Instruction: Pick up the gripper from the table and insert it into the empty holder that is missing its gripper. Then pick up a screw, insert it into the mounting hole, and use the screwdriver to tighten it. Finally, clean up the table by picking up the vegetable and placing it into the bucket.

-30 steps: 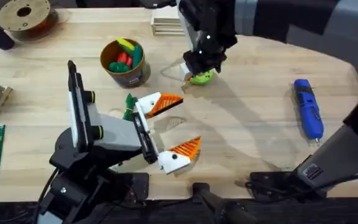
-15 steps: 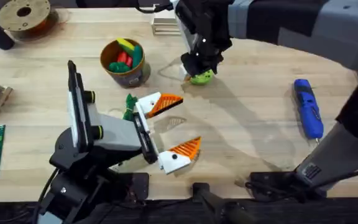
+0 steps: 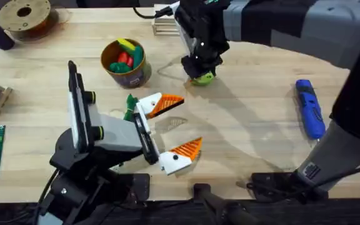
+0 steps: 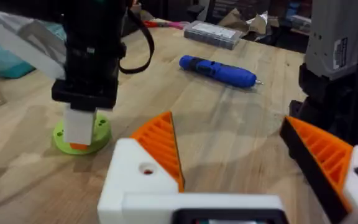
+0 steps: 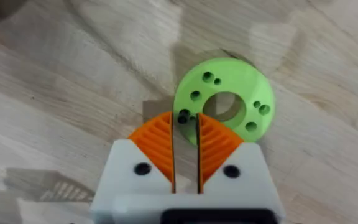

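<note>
Poised over the rim of a bright green disc (image 5: 224, 104) with nearly closed fingers, the right tool (image 5: 185, 149) risks missing the task's screw. Left tool (image 4: 253, 162) sits spread. Screwdriver (image 3: 310, 116) lies far right on the surface (image 3: 249, 137).

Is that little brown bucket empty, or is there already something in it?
Not empty. The bucket stands upright on the table with toy vegetables inside: red, yellow and green pieces show above its rim in the overhead view.
</note>
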